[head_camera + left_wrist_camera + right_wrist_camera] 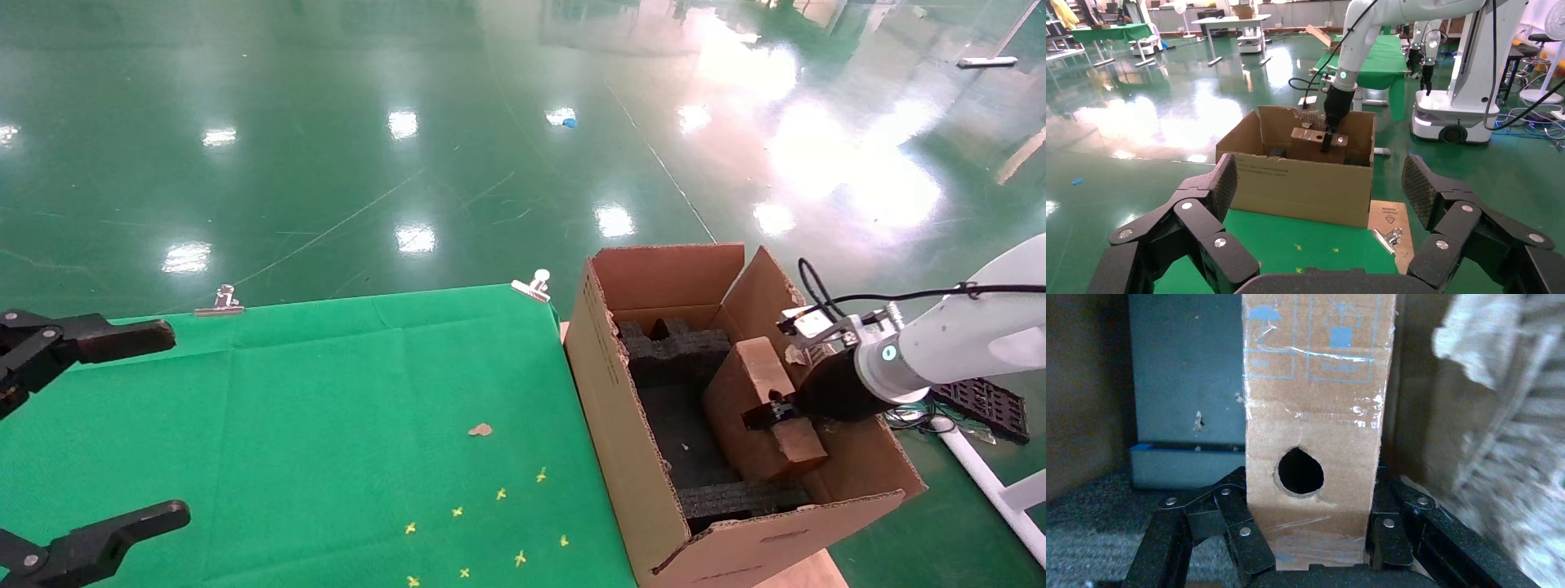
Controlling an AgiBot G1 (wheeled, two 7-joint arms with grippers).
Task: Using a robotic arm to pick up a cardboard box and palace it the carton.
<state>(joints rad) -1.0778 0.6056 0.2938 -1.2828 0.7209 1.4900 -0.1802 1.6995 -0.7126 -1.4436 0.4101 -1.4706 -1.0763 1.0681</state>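
Right gripper (1312, 539) jaws clamp the cardboard box (1315, 416) inside the carton (629, 441).

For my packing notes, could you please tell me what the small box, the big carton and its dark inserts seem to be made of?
Cardboard box, gripped by the right tool: brown cardboard, scuffed, with glossy tape glinting and a punched round hole.
Carton: corrugated cardboard, matte, judging by its ragged edges.
Dark inserts: probably black foam, with a coarse, grainy look.
The left tool is open over the table.
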